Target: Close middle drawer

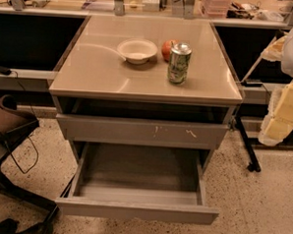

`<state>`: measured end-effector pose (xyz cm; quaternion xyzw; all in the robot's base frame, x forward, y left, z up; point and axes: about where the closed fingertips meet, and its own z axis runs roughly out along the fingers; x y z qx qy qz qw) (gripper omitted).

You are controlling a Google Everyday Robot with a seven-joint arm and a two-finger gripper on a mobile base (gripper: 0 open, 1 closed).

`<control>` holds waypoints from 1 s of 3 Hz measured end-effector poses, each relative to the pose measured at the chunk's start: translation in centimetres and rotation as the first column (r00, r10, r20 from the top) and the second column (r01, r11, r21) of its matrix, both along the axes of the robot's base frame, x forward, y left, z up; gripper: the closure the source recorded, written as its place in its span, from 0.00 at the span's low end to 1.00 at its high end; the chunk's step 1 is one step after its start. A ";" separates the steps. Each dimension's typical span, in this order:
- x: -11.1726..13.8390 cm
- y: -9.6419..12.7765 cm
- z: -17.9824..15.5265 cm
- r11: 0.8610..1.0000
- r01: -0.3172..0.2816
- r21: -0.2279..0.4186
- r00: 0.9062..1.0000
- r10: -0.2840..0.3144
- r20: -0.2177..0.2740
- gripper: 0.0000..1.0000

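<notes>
The middle drawer (pixel 136 210) stands pulled far out of the cabinet, towards the camera. Its plain grey front hangs low over the speckled floor (pixel 260 208) and its whole tray lies open to view. The tray holds nothing that I can see, only bare grey metal. So the task looks not yet begun: the full length of the drawer is left to push back until its front sits level with the cabinet face.

Just above it is the scratched drawer front (pixel 141 131), set much further back, with a dark gap between it and the top of the bench (pixel 90 67).

On the bench a white bowl (pixel 137 50) sits near the middle and appears empty. A green can (pixel 179 63) stands upright to its right, nearer the front edge. A reddish fruit (pixel 166 50) rests between bowl and can, partly behind the can. None of these overhangs the drawer's path.

A brown seat (pixel 6 119) stands well apart to the left. Pale bulky shapes (pixel 285 106) crowd the right edge; they are my right arm and gripper.

The gripper is in this view, at the right edge, and it is fully open.
</notes>
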<state>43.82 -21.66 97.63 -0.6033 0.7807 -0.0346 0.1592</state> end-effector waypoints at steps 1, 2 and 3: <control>0.0 0.0 0.0 1.000 0.000 0.000 1.000 0.000 0.000 0.00; -1.0 0.2 -2.9 0.999 -0.013 0.047 1.000 0.013 -0.003 0.00; -4.2 2.9 -7.0 0.983 -0.034 0.180 0.999 0.031 0.020 0.00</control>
